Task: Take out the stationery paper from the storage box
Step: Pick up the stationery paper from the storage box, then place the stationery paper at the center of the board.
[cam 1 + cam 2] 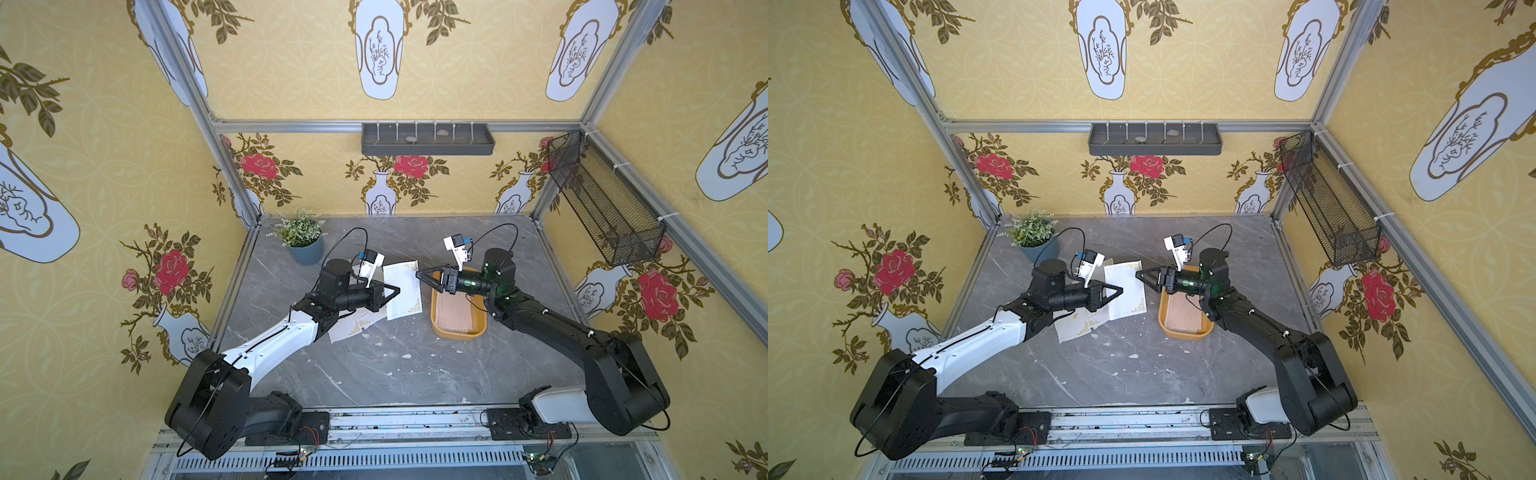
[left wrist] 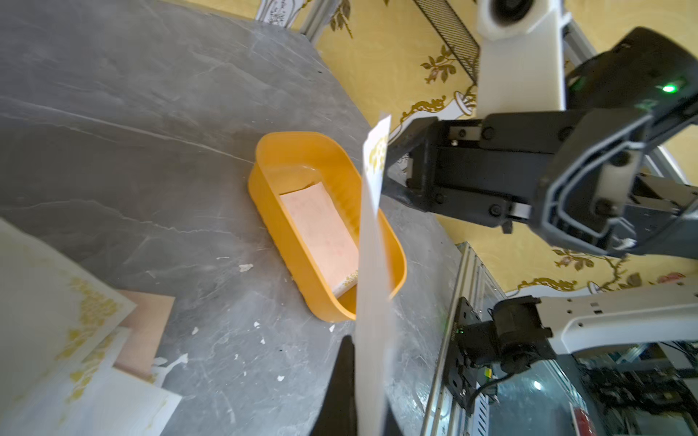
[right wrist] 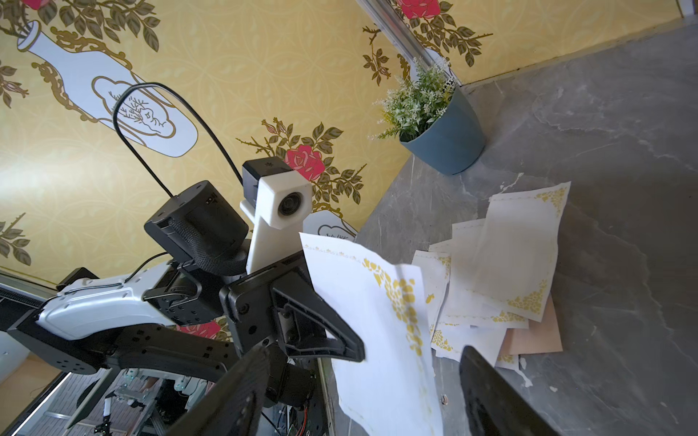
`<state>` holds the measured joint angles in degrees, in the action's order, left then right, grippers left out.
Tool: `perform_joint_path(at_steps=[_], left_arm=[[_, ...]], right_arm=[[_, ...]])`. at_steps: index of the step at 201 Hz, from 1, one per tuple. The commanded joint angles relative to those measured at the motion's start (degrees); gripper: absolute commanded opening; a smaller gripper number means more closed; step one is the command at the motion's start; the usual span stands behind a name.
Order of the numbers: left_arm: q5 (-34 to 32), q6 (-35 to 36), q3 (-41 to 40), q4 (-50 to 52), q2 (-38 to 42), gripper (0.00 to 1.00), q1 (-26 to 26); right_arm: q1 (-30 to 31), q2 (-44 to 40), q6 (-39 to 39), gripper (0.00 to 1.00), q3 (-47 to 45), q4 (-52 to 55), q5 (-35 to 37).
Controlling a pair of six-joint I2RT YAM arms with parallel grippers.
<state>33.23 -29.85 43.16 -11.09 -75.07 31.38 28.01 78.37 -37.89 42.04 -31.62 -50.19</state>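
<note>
Holding one stationery paper sheet (image 3: 377,321) aloft, edgewise: left gripper (image 1: 397,290), clamped on it. Empty right gripper (image 1: 420,277) at its 3 o'clock, jaws spread. Yellow storage box (image 1: 457,335) at 4 o'clock, peach sheet (image 2: 321,230) inside. Hazard: limp sheet snagging those spread jaws, slipping out.

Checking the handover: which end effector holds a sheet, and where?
The left end effector is shut on a white stationery sheet, pinching it at one edge. The right end effector stands open, gripping nothing.
</note>
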Motion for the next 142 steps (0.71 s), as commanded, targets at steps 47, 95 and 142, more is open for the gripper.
perform_joint_path(at_steps=[47, 95, 142], left_arm=[[-16.1, -0.1, -0.1, 5.3, -3.0, 0.0, -2.0], [-23.9, -4.4, -0.2, 11.0, -5.8, 0.0, -6.8], [-31.1, -5.1, 2.4, 22.8, -7.4, 0.0, -8.7]], right_arm=[[0.0, -0.2, 2.1, 0.81, 0.0, 2.7, 2.7], [0.0, -0.1, 3.6, 0.81, 0.9, 6.7, 4.0], [0.4, -1.6, 7.6, 0.81, 2.4, 17.6, 12.3]])
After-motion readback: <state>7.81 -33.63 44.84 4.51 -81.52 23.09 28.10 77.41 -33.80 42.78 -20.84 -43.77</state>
